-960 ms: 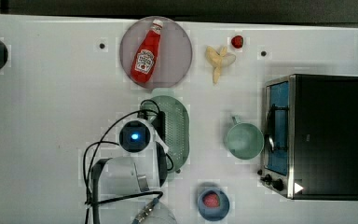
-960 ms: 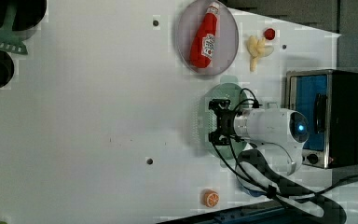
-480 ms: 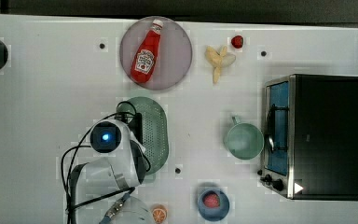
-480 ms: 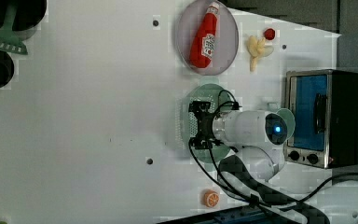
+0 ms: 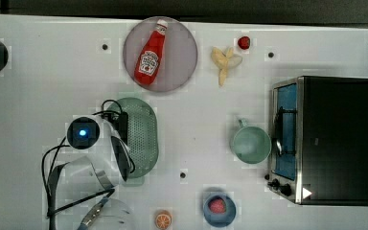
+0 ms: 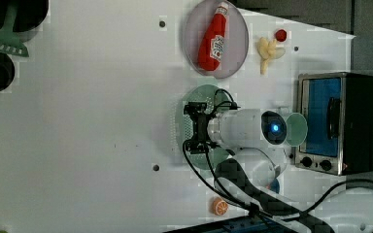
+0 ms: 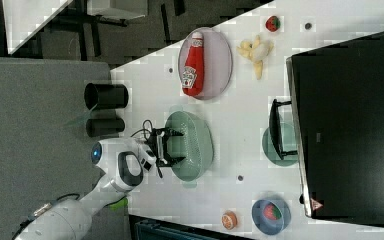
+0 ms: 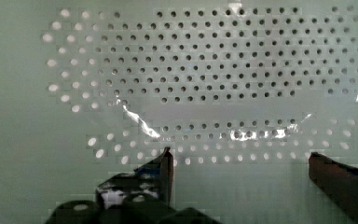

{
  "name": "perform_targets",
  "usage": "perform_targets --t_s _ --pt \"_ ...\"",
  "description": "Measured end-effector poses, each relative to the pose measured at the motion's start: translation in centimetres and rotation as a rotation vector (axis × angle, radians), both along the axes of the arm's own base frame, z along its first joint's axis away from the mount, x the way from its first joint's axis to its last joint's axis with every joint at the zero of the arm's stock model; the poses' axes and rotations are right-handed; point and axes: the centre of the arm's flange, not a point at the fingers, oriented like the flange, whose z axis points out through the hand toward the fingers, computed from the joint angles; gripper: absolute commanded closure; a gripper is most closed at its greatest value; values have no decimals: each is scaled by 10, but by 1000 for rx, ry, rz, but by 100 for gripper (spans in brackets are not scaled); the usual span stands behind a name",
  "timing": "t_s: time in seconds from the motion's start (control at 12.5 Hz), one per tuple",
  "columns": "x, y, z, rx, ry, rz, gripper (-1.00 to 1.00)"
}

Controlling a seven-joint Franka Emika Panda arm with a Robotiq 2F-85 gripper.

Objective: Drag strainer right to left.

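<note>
Top view puts the strainer a little left of the table's middle, lying lengthwise up and down the picture, with the arm covering its left edge. Its dotted bowl holds no food; what reaches into it is the gripper, whose two dark fingers stand wide apart in the wrist view, close over the perforated floor and clamped on nothing. Whether the fingertips touch the plastic I cannot tell. In the left view the gripper sits over the strainer near its left rim, and in the right view the spread fingers point into the bowl of the strainer from the right view's left. Above the strainer in the top view, a round grey plate carries a red ketchup bottle lying on its side, cap toward the far edge. To the top view's right of the strainer, well apart from it, stands a round green cup with nothing visible inside, just beside the toaster oven. Near the top view's bottom edge a small blue bowl holds something red, and an orange slice lies on the table beside it. A peeled banana and a small red fruit lie loose near the plate.
</note>
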Motion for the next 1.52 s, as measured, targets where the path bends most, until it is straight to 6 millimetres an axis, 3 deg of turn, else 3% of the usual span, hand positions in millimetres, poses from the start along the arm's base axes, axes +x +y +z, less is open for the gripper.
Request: perform_targets --t_s 0.4,0.64,1.04,1.28,1.52 --pt "20 52 14 33 -24 -67 -100" --pt "36 76 9 54 -61 -102 -100" --pt "17 126 -18 47 -25 -60 -100" --pt "4 151 -17 60 -12 -55 -100" --pt "3 153 -16 54 -25 -43 -100"
